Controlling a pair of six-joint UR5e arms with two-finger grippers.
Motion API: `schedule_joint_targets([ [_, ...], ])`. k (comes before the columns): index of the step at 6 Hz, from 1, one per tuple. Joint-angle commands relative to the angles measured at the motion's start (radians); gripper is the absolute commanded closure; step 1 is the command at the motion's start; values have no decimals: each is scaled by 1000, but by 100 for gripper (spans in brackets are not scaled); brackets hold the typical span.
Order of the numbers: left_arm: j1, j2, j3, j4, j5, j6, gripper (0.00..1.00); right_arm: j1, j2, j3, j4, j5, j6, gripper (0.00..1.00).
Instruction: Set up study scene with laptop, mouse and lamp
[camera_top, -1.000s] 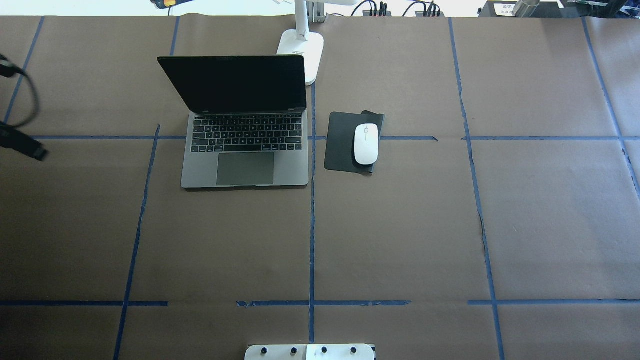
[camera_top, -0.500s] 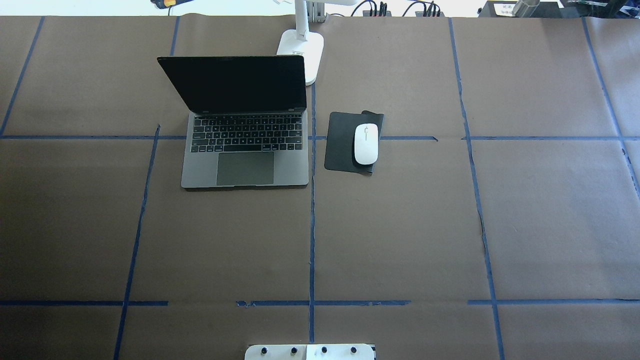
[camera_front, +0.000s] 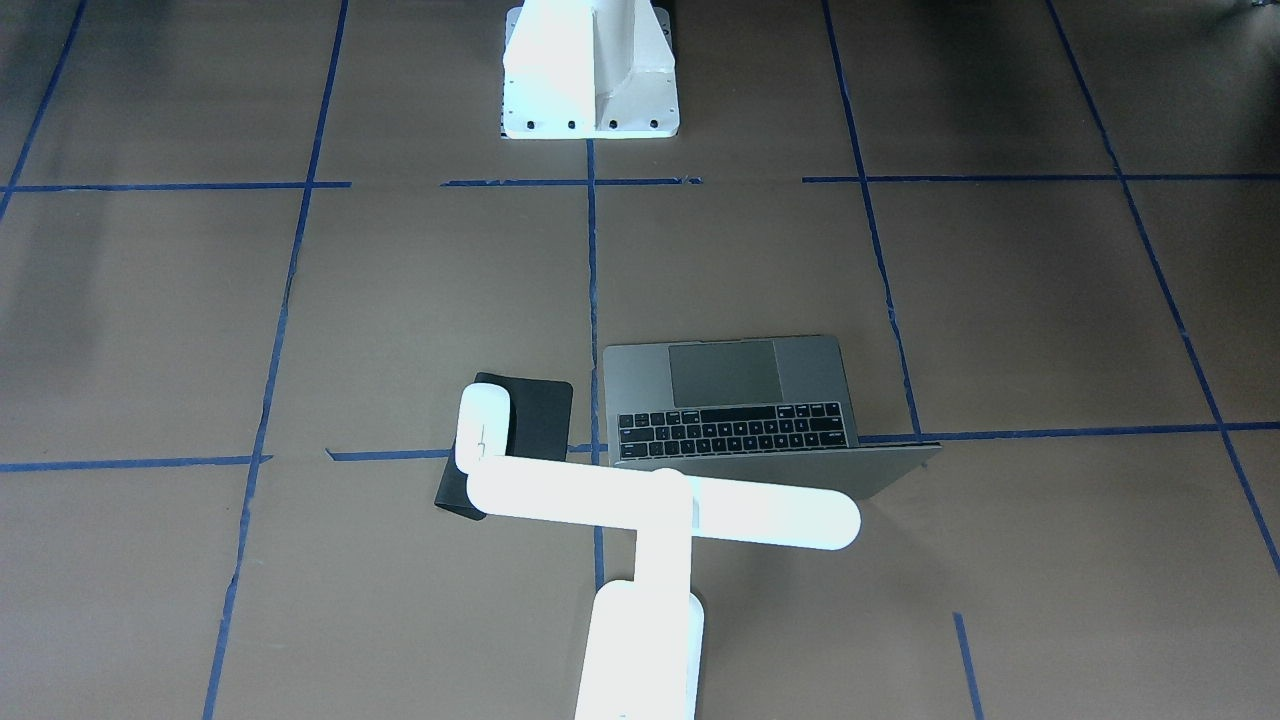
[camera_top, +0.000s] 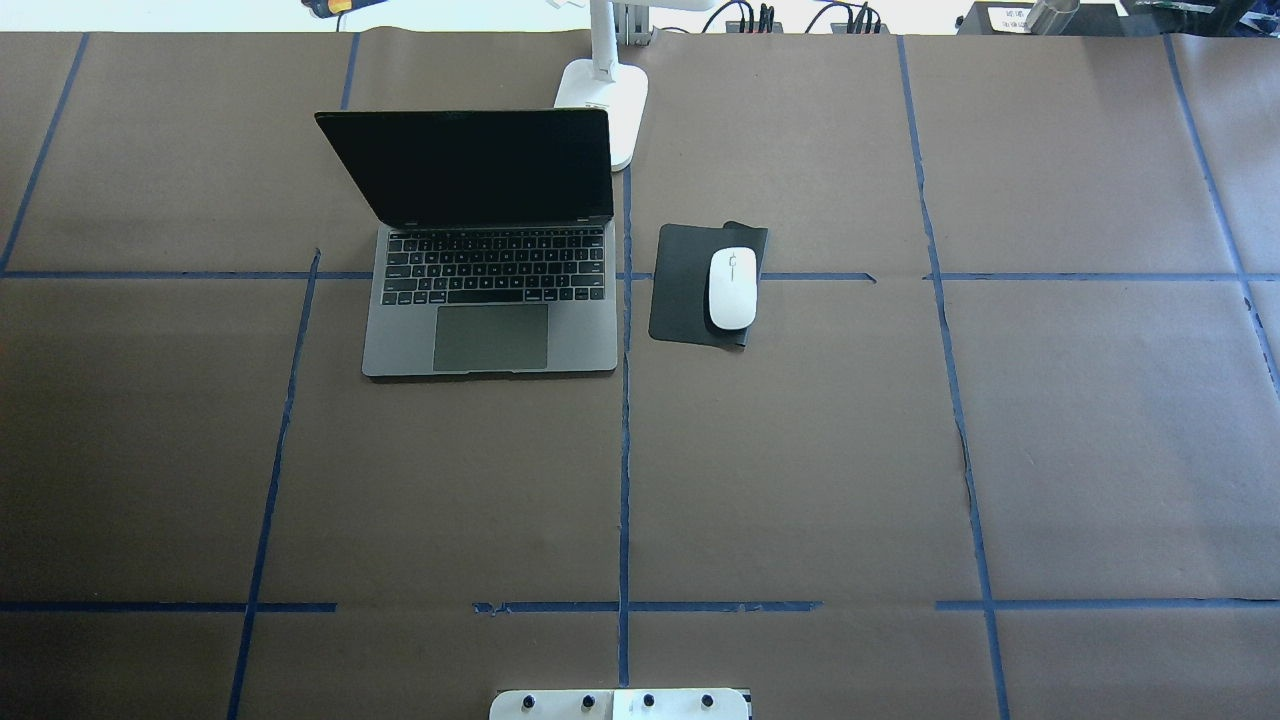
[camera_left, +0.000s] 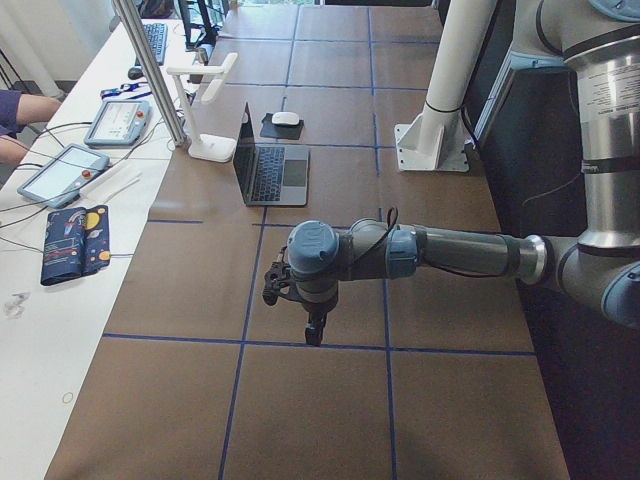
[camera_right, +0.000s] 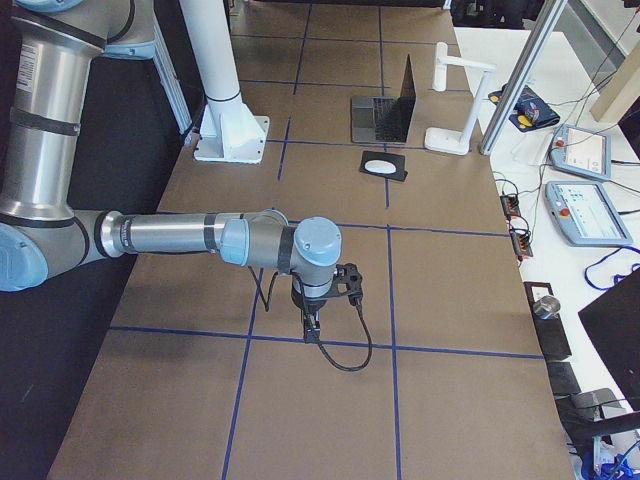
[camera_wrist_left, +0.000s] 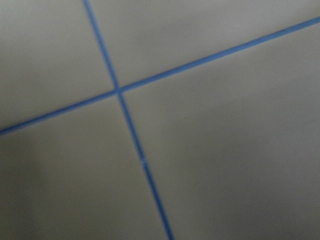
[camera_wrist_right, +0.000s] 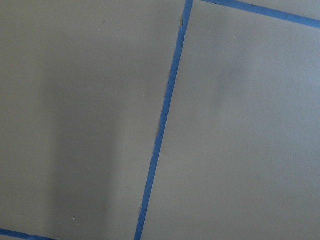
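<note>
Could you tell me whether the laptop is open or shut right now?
Open: the laptop has its lid raised, with keyboard and trackpad exposed.

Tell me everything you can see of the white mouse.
The mouse is a small, smooth white oval, glossy like plastic, with a thin dark line down the centre of its far end. It lies flat, right way up, its long axis pointing away from the robot, on the right part of a black mat, close to that mat's edge. It sits to the right of the open laptop, clear of it. Only the mat touches it.
</note>
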Motion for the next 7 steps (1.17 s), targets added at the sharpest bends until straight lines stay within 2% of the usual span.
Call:
schedule_joint_targets([
  [1, -3, 9, 16, -1, 5, -4, 0, 0, 0, 0, 0, 0, 1, 0],
  [2, -3, -2, 46, -1, 5, -7, 0, 0, -1, -2, 12, 0, 1, 0],
  [7, -3, 12, 39, 2, 10, -2, 0, 0, -1, -14, 34, 0, 1, 0],
])
